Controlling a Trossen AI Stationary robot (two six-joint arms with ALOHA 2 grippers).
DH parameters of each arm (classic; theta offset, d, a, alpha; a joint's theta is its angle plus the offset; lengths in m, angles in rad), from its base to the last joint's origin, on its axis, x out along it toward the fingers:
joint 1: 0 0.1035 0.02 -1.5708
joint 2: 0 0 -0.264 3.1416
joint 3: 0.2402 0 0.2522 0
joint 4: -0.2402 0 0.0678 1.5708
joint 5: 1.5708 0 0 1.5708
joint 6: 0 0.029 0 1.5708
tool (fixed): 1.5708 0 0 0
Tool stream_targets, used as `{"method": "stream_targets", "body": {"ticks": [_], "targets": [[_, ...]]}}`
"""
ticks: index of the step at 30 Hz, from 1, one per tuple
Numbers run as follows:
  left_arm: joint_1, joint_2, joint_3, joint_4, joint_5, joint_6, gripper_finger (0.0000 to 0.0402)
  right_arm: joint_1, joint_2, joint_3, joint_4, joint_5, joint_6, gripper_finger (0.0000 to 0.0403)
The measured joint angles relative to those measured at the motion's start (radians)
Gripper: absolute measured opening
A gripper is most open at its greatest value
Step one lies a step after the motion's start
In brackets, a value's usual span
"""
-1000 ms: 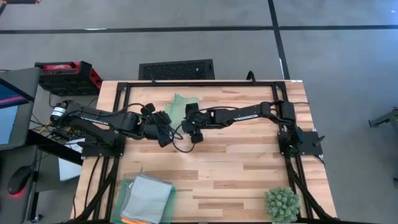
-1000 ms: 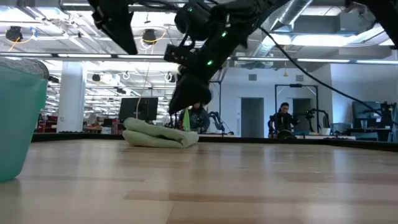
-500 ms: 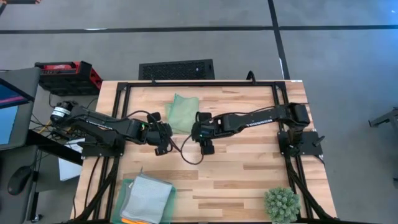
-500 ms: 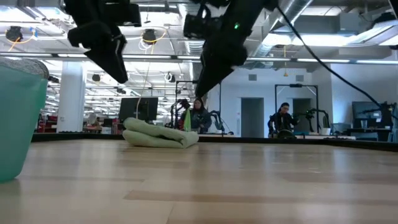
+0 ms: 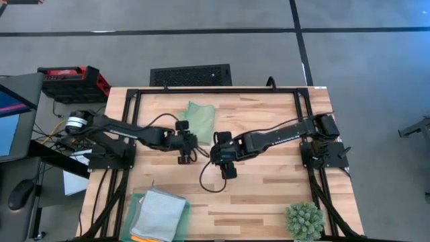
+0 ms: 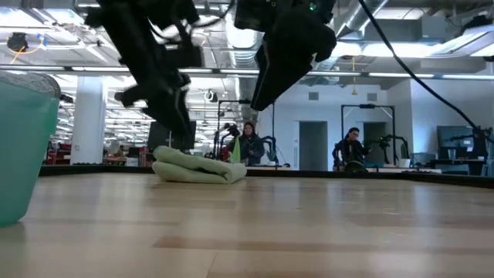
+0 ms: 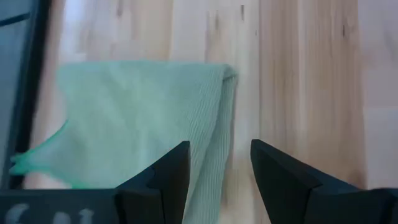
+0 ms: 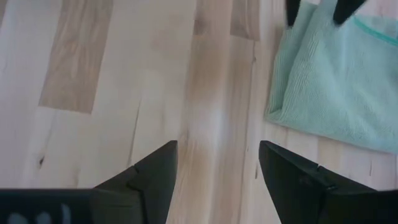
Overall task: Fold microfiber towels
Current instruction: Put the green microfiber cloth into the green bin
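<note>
Green folded towel (image 5: 199, 121), long axis toward table's (image 5: 269, 195) far edge.

A pale wooden table (image 5: 269, 181) with a black frame carries a folded green towel (image 5: 199, 121) near its far edge. At the near left corner sits a green tray (image 5: 138, 202) holding a grey-blue towel (image 5: 159, 214); a spiky plant (image 5: 304, 220) stands near right.

Both arms reach inward to the centre of the high view. The left gripper (image 5: 190, 140) sits just left of centre, fingers parted and empty. The right gripper (image 5: 213, 149) lies close beside it, its fingers spread wide, also empty.
</note>
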Motion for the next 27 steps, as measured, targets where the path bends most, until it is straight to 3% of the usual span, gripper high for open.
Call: {"method": "stream_targets", "body": {"ticks": [8, 27], "targets": [[0.085, 0.144, 0.001, 0.084, 0.005, 0.059, 0.0162, -0.003, 0.0, 0.0, -0.004, 0.0, 0.005, 0.0249], [0.141, 0.18, 0.001, 0.052, 0.112, 0.093, 0.0162, -0.042, 0.001, 0.0, -0.017, 0.0, -0.002, 0.0249]]}}
